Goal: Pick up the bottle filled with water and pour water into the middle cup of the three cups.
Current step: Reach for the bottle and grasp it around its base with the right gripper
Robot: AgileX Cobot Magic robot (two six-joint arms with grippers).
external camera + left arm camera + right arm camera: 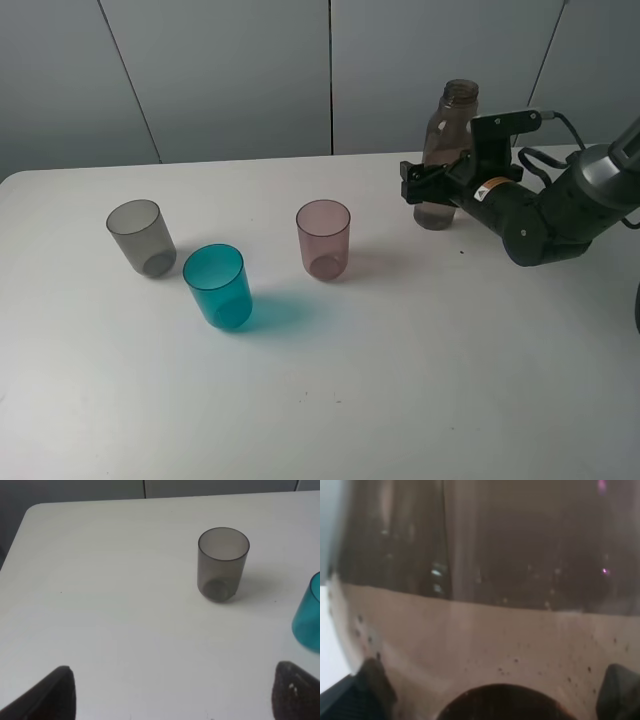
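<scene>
- Desk point(400, 400), white and mostly bare; broad open surface in front of the middle cup point(217, 287) and to its right, its far edge running along the grey wall panels
- The three cups stand upright and apart from each other, mouths up; the middle cup is teal and sits nearest the front edge
- Grey cup point(141, 237) just left of the middle cup and a little further back; pink cup point(323, 238) to its right and also further back
- The pink cup stands between the middle cup and the bottle point(448, 125)
- The bottle is upright on the desk, well to the right of the middle cup and further back, close to the far edge, its neck uncapped
- Right end effector point(432, 184) is at the bottle's lower body, fingers spread wide with one on each side; contact cannot be told
- Left end effector point(175, 700) is spread, nothing between its fingers, over bare desk left of the middle cup, with the grey cup ahead of it
</scene>
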